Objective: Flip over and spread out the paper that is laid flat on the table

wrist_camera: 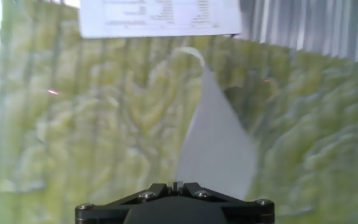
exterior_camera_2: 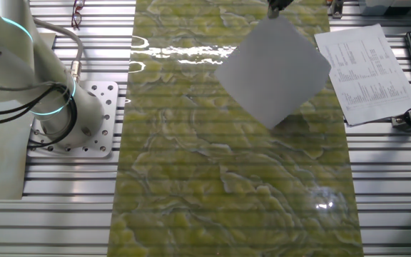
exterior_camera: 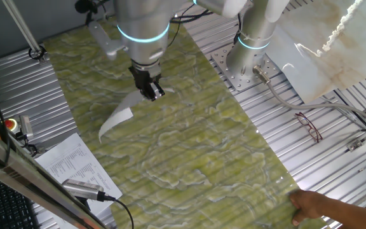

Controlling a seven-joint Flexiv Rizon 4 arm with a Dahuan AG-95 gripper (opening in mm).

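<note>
The blank white paper (exterior_camera: 121, 113) hangs in the air above the green-yellow marbled table (exterior_camera: 189, 152), held by one corner and curling at its lower end. My gripper (exterior_camera: 151, 90) is shut on that corner. In the other fixed view the paper (exterior_camera_2: 273, 71) shows as a tilted diamond over the table (exterior_camera_2: 227, 178), with the gripper (exterior_camera_2: 277, 10) at its top corner at the frame's edge. In the hand view the fingers (wrist_camera: 174, 186) are closed together on the paper (wrist_camera: 216, 143), which stretches away from them to a curled tip.
A printed sheet (exterior_camera: 75, 162) lies on the ribbed metal at the table's side, also in the other fixed view (exterior_camera_2: 369, 68) and the hand view (wrist_camera: 160, 15). Glasses (exterior_camera: 309, 124) lie on the ribs. A person's hand (exterior_camera: 316, 207) rests at the table's near corner. The arm's base (exterior_camera_2: 77, 114) stands beside the table.
</note>
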